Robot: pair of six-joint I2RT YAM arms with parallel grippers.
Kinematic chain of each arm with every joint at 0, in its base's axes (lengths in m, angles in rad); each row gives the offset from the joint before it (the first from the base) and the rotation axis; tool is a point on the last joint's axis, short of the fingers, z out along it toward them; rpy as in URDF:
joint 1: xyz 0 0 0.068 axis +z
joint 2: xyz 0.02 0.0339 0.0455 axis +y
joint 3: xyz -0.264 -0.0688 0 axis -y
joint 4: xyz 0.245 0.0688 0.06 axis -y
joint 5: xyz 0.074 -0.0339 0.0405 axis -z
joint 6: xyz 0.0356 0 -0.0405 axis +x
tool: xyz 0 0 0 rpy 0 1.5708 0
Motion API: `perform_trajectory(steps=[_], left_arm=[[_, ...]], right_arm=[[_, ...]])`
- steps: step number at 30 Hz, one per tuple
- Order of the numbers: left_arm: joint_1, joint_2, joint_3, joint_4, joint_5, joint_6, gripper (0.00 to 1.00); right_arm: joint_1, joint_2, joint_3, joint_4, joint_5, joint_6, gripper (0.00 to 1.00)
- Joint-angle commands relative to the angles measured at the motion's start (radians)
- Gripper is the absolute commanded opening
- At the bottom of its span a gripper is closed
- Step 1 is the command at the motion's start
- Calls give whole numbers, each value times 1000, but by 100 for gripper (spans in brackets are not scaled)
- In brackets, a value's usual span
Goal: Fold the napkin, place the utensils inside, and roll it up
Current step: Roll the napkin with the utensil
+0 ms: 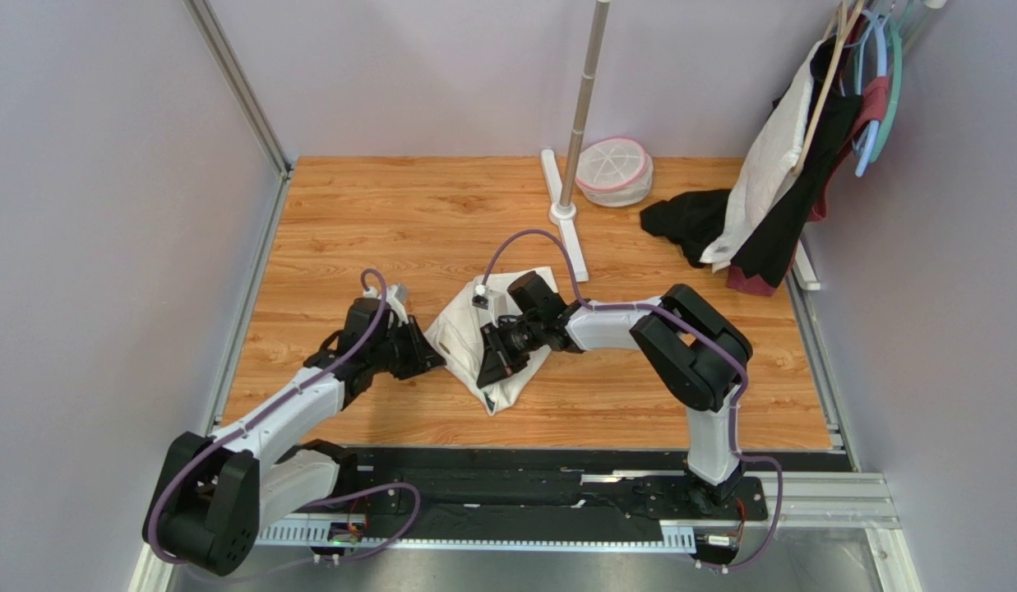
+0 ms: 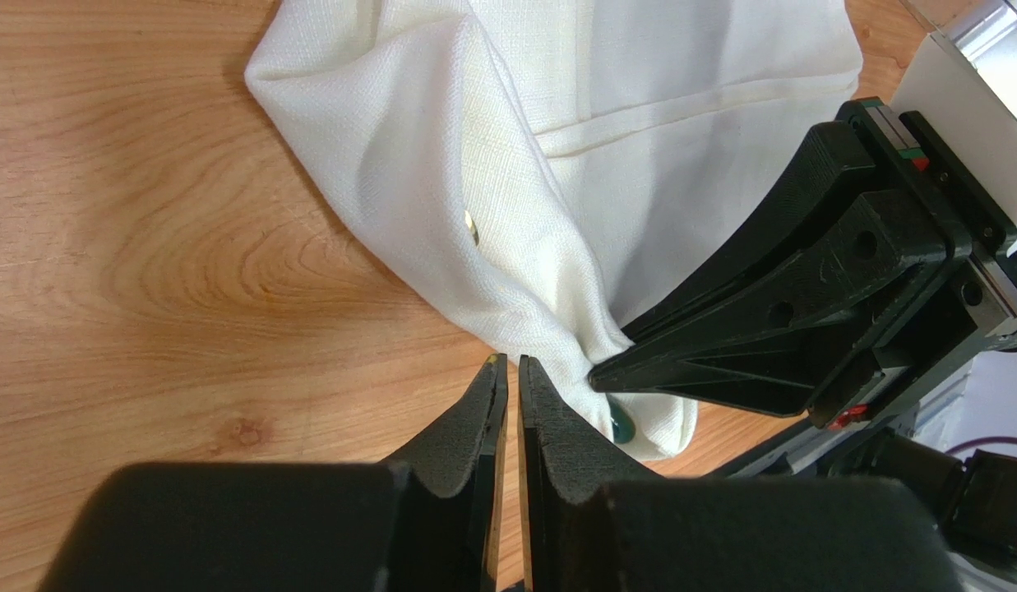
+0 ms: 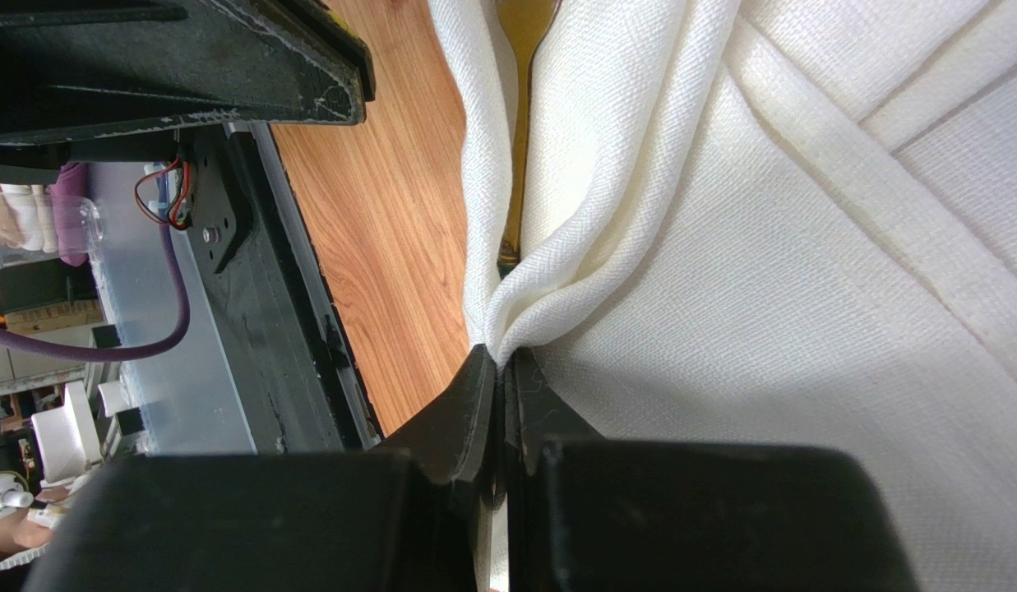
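Note:
The cream-white napkin (image 1: 466, 331) lies bunched in loose folds on the wooden table between the two arms. My right gripper (image 3: 501, 360) is shut, pinching a ridge of the napkin (image 3: 773, 247) at its near end. A gold part of the fork (image 3: 523, 49) shows down in the fold. In the left wrist view the napkin (image 2: 575, 111) has the fork's dark green handle end (image 2: 617, 423) peeking from its lower corner. My left gripper (image 2: 509, 365) sits just left of that corner, its jaws a narrow slit apart with nothing between them. The right gripper's fingers (image 2: 773, 333) lie across the cloth.
A garment stand pole (image 1: 584, 111) rises from a white base (image 1: 569, 216) at the back middle, with a round white basket (image 1: 614, 170) beside it. A black cloth (image 1: 686, 222) and hung garments (image 1: 791, 160) are at the back right. A black rail (image 1: 538, 475) lines the near edge.

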Motion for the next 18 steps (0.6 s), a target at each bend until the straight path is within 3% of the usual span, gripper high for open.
perform_trajectory(steps=[1,18], left_arm=[[-4,47,2,75,9,3,14],[-4,229,28,285,41,0,13]], right_arm=[[4,79,-34,-108,187,-53,0],[2,93,-31,-109,182,-43,0]])
